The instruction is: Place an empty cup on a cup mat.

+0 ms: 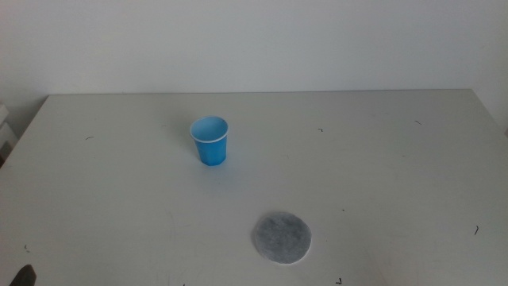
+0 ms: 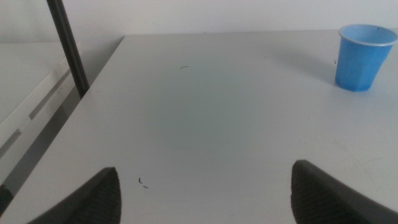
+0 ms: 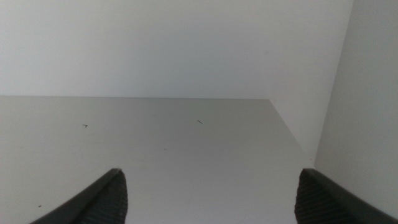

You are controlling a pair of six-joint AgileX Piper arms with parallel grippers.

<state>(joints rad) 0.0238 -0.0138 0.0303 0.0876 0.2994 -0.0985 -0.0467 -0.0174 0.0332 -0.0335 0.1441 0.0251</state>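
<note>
Cup (image 1: 209,141) upright, mouth up, empty, mid-table; cup mat (image 1: 282,237) flat nearer front, well apart, bare. Left gripper (image 2: 205,193) jaws wide, low at table's left-front corner, cup ahead, likely picker. Right gripper (image 3: 211,193) wide, holding nothing, waiting, out of middle view.

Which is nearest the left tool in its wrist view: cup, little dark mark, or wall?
1. The dark mark, on the table by the left tool.
2. The cup, farther across the table.
3. The wall, behind the table's far edge.
</note>
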